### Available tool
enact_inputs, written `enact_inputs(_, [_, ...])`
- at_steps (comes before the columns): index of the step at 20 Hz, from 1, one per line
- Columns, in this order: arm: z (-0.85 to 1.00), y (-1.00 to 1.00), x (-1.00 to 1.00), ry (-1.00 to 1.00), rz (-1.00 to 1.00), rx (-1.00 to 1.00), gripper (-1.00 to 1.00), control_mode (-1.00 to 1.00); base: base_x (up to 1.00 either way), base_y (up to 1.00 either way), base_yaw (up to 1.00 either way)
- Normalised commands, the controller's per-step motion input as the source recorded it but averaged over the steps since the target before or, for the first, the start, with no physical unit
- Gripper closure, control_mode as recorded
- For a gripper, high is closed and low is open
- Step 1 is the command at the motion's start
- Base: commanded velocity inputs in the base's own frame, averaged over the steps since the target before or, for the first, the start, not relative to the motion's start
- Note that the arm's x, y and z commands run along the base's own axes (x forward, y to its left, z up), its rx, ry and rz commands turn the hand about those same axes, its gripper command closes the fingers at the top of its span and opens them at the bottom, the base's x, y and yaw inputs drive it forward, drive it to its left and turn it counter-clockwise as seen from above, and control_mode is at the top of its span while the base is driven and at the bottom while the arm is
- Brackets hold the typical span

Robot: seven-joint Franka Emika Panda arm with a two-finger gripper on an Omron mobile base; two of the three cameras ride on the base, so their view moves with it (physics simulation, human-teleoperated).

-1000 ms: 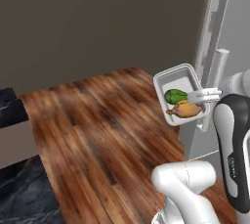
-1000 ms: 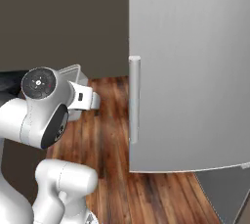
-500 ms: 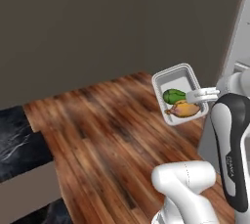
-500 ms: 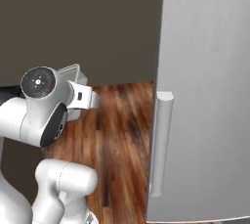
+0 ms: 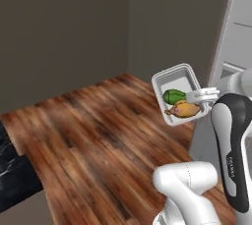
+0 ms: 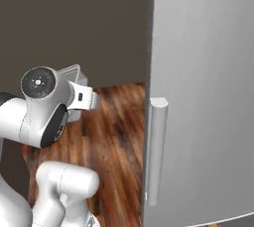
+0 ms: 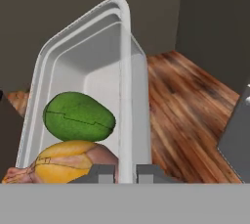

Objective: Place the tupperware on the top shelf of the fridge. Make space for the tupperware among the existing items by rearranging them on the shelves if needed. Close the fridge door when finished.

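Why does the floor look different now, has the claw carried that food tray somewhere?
Cannot tell from the arm: the tupperware sits at the same spot beside it, pinched in the claw. The whole picture shifted, with the fridge door filling more of the right base view, so the base drove.

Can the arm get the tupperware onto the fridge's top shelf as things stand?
Probably not yet. The tool is shut on the tupperware wall, but the fridge door stands across the view, with no shelf visible.

Base turned; the fridge door (image 6: pixel 203 97) now looms closer.
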Motion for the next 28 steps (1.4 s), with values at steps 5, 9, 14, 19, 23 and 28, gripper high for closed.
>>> enact_inputs(5, [0.00, 0.00, 0.00, 0.00, 0.00, 0.00, 1.00, 1.00, 0.60, 0.31, -0.50])
enact_inputs(9, [0.00, 0.00, 0.00, 0.00, 0.00, 0.00, 1.00, 1.00, 0.84, 0.77, -0.35])
enact_inputs(14, [0.00, 0.00, 0.00, 0.00, 0.00, 0.00, 1.00, 1.00, 1.00, 0.85, -0.03])
enact_inputs(19, [0.00, 0.00, 0.00, 0.00, 0.00, 0.00, 1.00, 1.00, 1.00, 0.41, -0.01])
enact_inputs(23, [0.00, 0.00, 0.00, 0.00, 0.00, 0.00, 1.00, 1.00, 0.77, 0.03, -0.24])
enact_inputs(28, [0.00, 0.00, 0.00, 0.00, 0.00, 0.00, 1.00, 1.00, 0.43, 0.00, -0.50])
